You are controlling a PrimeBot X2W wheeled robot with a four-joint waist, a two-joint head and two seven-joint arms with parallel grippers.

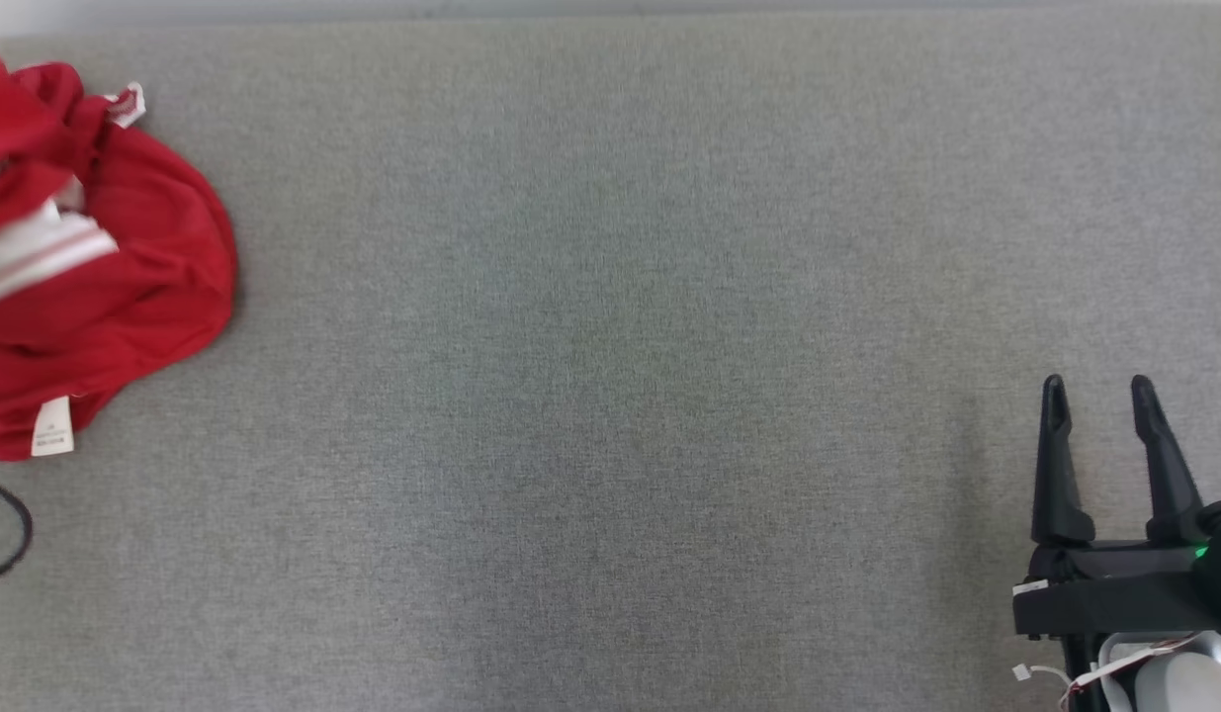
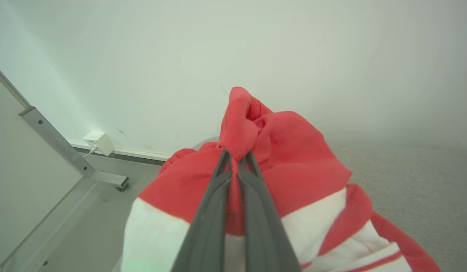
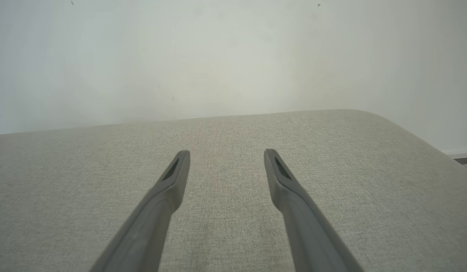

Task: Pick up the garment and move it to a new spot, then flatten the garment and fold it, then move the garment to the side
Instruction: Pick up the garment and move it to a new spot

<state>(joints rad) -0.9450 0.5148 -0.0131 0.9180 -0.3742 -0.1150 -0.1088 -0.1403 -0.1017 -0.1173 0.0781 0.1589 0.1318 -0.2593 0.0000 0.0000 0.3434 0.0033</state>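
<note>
- Heaped at the far left of the head view, on the grey fabric-covered bench (image 1: 610,396): crumpled red cloth garment with white bands (image 1: 126,267);
- Probably light, limp, sagging once lifted; best taken by a bunched ridge or hem;
- Pinched tight on a raised red fold: left claw (image 2: 237,156);
- Spread wide, holding nothing, well apart at lower right: right claw (image 1: 1097,386);
- From the head, part of the heap and white care label (image 1: 52,427); from the left wrist, the pinch itself.

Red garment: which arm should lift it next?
Left. The left end effector is shut on a fold of the red garment; the right end effector stands open, far across the grey fabric surface.
</note>
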